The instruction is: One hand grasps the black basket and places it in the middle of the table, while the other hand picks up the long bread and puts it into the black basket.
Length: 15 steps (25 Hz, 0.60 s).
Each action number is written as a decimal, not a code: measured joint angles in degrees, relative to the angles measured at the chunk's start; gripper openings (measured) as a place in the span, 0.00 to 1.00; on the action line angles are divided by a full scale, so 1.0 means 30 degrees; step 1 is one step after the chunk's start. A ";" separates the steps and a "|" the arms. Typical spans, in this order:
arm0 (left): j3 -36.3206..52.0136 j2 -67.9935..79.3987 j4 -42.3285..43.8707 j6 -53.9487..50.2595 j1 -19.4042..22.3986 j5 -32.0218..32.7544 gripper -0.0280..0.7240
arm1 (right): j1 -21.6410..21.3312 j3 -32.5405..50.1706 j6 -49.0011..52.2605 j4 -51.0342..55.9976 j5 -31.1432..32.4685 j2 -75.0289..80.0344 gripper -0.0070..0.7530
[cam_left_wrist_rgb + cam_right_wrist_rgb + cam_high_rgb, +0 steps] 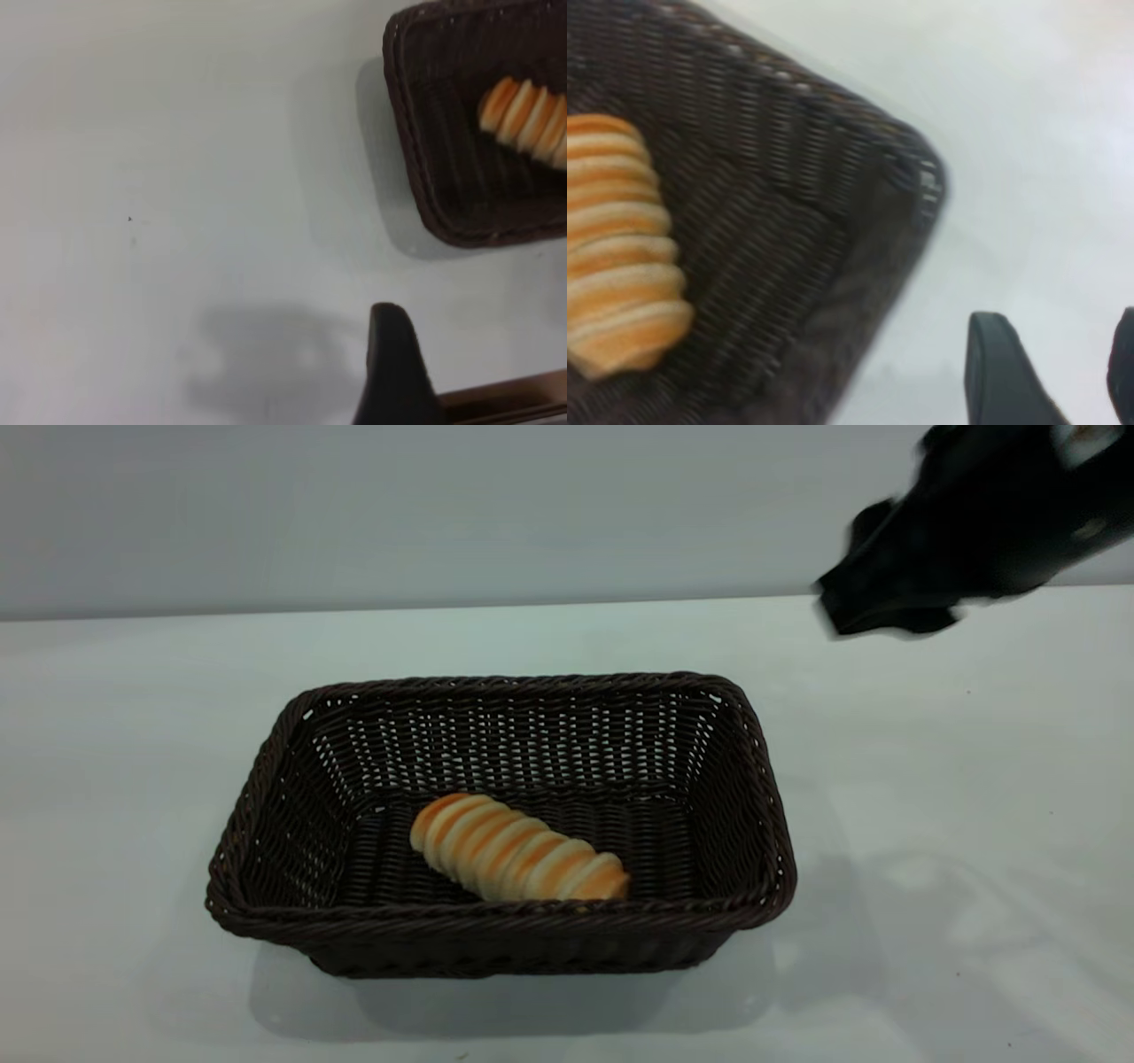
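The black basket point(292, 779) stands in the middle of the white table point(957, 797). The long bread point(518, 849) lies inside it on the floor, near the front wall. My right gripper point(877, 613) hangs above the table at the back right, clear of the basket, open and empty. In the right wrist view its fingers point(997, 372) are over bare table beside a basket corner point(912, 168), with the bread point(620, 239) inside. My left gripper point(483, 354) is outside the exterior view. It is open and empty over bare table, apart from the basket point(443, 177) and bread point(527, 119).
A grey wall point(443, 505) runs behind the table. Bare white tabletop lies on all sides of the basket. The left wrist view shows a tiny dark speck point(129, 219) on the table.
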 joint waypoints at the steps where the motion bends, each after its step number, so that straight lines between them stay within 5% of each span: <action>1: 0.0398 -0.0489 0.0000 0.0142 0.0000 0.0000 0.76 | 0.0000 0.0000 -0.0020 0.0000 0.0983 -0.0803 0.35; 15: 0.5165 -0.7928 0.0000 0.1469 0.0000 0.0115 0.76 | 0.0000 0.0088 -0.1713 0.1377 1.3140 -1.2711 0.31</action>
